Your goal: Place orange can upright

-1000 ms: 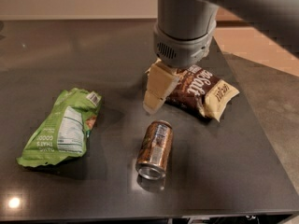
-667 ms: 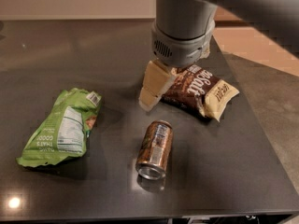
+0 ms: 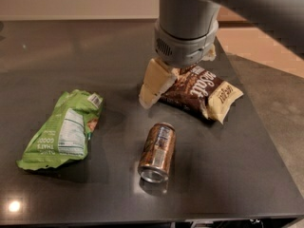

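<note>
The orange can point(image 3: 157, 152) lies on its side on the dark tabletop point(image 3: 95, 56), near the front edge, with its silver end facing the camera. My gripper point(image 3: 175, 80) hangs above the table just behind the can, over the left end of the brown-and-cream snack bag point(image 3: 204, 91). Its cream fingers point(image 3: 154, 82) are spread apart and hold nothing. One finger shows at the left; the other is mostly hidden behind the grey wrist point(image 3: 185, 32). The gripper is apart from the can.
A green snack bag point(image 3: 66, 129) lies flat at the left. The table's right edge point(image 3: 266, 127) runs diagonally, with grey floor beyond it. The front edge is just below the can.
The gripper has drifted slightly left and back, away from the can. The can and both bags have not moved.
</note>
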`<state>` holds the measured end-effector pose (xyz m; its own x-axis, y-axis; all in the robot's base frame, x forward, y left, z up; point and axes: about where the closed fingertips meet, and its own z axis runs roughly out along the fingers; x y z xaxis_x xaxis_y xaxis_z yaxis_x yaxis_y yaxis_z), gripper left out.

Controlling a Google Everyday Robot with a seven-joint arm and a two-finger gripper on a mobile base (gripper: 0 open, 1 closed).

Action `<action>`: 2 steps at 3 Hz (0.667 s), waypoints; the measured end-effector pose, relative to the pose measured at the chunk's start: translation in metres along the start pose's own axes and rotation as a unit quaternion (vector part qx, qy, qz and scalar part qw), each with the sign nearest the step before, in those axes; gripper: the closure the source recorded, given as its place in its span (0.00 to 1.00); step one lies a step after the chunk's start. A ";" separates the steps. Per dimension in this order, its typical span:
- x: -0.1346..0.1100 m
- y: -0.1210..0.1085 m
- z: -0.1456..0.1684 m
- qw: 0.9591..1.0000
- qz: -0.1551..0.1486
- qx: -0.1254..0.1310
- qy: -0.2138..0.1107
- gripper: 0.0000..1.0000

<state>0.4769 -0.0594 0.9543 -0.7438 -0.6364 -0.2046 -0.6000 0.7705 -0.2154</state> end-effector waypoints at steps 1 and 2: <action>-0.002 0.009 0.009 0.996 0.086 -0.014 0.015 0.00; 0.001 0.024 0.017 0.986 0.162 -0.030 0.033 0.00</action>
<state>0.4668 -0.0422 0.9332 -0.9156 -0.3537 -0.1912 -0.3422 0.9352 -0.0914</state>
